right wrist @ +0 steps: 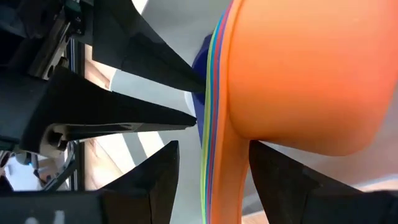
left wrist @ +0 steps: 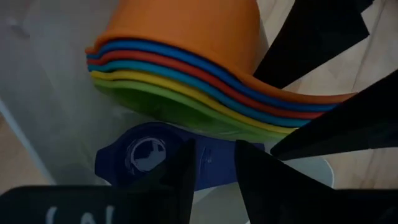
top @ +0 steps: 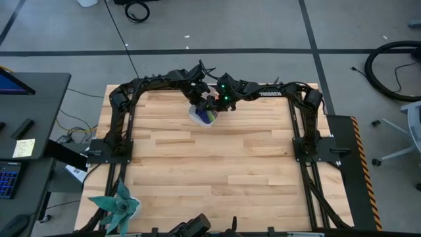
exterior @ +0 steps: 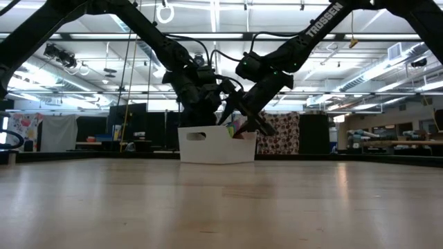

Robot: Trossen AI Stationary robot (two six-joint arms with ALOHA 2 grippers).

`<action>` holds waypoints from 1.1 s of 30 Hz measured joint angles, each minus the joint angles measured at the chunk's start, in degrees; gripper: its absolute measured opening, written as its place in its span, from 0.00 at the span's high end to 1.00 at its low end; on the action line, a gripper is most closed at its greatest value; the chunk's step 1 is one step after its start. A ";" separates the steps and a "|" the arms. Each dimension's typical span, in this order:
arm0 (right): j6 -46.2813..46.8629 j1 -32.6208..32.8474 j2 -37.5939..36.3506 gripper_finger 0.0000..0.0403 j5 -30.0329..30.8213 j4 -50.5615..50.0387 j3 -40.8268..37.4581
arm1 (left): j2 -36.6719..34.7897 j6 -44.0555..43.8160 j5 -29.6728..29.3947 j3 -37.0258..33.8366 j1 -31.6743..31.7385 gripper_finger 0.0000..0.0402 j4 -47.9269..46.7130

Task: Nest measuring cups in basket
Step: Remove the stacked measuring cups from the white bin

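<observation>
The basket (exterior: pixel 216 145) is plain white. The nested measuring cups (left wrist: pixel 186 74) show an orange cup outermost, then rims in dark blue, red, light blue, yellow and green, with a dark blue handle (left wrist: pixel 146 158) beneath. Both arms are black; the table (top: pixel 210 171) is pale striped wood.

One white basket (exterior: pixel 214 144) stood on the one tabletop (top: pixel 210 171), directly under both pincers. Between the fingers of the right pincer (right wrist: pixel 211 180) was a nested stack of measuring cups (left wrist: pixel 186 68): six colored rims showed, from orange through dark blue, red, light blue, yellow and green. One separate dark blue cup (left wrist: pixel 149 158) lay at the left pincer (left wrist: pixel 214 177). Two arms were present.
</observation>
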 joint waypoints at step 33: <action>-4.81 0.00 0.05 0.51 3.26 0.79 -0.01 | -0.07 -0.44 -7.01 0.07 -0.63 0.71 -10.08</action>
